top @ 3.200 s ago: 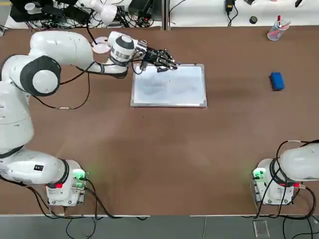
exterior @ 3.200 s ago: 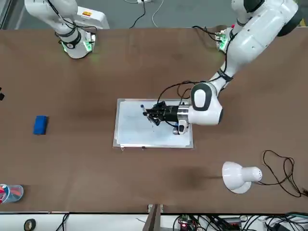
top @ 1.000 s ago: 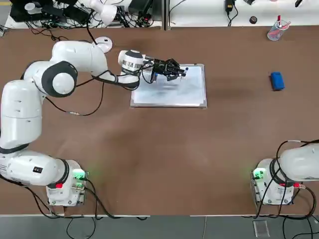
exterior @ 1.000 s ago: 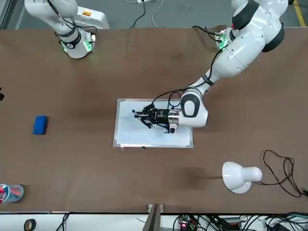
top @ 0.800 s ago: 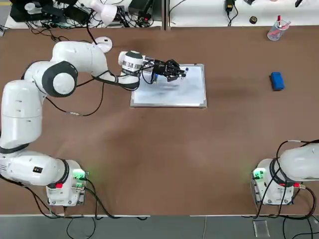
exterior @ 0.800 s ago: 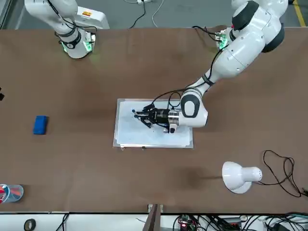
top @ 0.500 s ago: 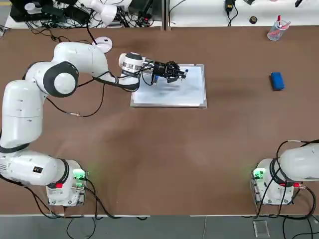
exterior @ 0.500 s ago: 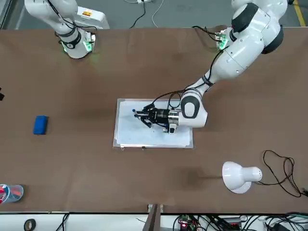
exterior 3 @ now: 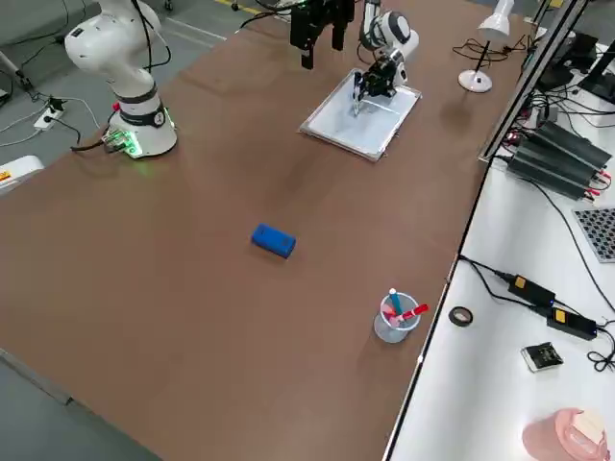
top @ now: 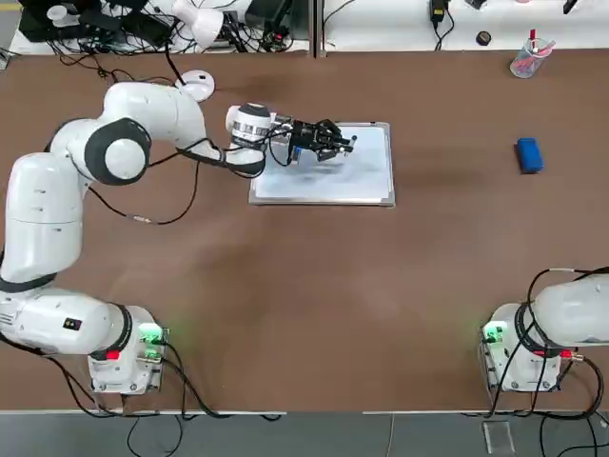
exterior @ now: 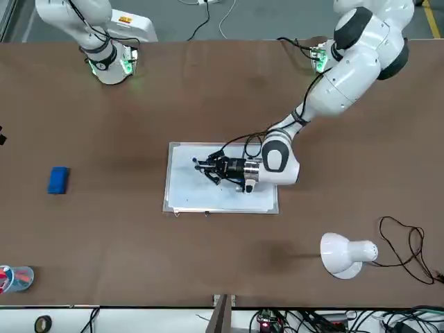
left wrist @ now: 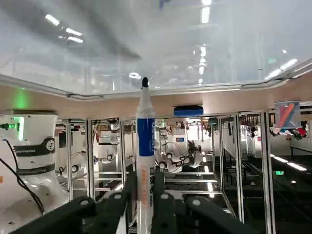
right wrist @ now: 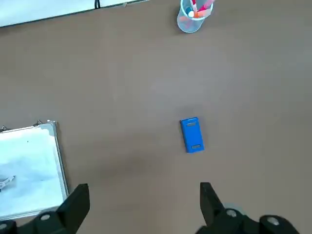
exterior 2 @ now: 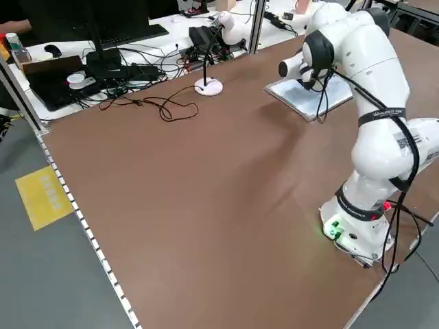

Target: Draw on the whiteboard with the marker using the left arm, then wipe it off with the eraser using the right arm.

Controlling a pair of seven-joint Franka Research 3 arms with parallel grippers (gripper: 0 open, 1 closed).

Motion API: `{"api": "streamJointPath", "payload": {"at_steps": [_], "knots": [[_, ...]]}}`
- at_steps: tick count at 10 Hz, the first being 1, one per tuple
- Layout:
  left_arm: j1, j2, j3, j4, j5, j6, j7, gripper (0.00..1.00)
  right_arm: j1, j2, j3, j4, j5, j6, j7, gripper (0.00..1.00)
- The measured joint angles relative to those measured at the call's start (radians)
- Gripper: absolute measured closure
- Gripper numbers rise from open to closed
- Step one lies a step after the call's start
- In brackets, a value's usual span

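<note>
From above, my left hand (top: 344, 143) reaches low over the whiteboard (top: 366, 176), clenched on the marker (top: 303, 149). In my left wrist view the marker (left wrist: 145, 146) stands between my fingers, tip above the board. My right hand (right wrist: 141, 204) hangs open, the eraser (right wrist: 191, 135) lying beyond it on the table (right wrist: 146, 73).

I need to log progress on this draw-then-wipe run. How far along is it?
Done: the left gripper is shut on the marker. In hand: it is over the whiteboard with the tip above the surface; a faint mark shows in the right wrist view. Left: finishing the drawing, then wiping. The eraser lies untouched on the table, and the right gripper hangs open above it.
</note>
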Motion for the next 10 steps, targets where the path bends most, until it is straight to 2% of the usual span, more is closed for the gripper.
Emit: {"api": "streamJointPath", "payload": {"at_steps": [10], "knots": [[0.006,0.014,0.015,0.009,0.0,-0.009,0.018,0.83,0.0,0.0,0.005,0.0,0.0,0.001,0.0,0.0]]}}
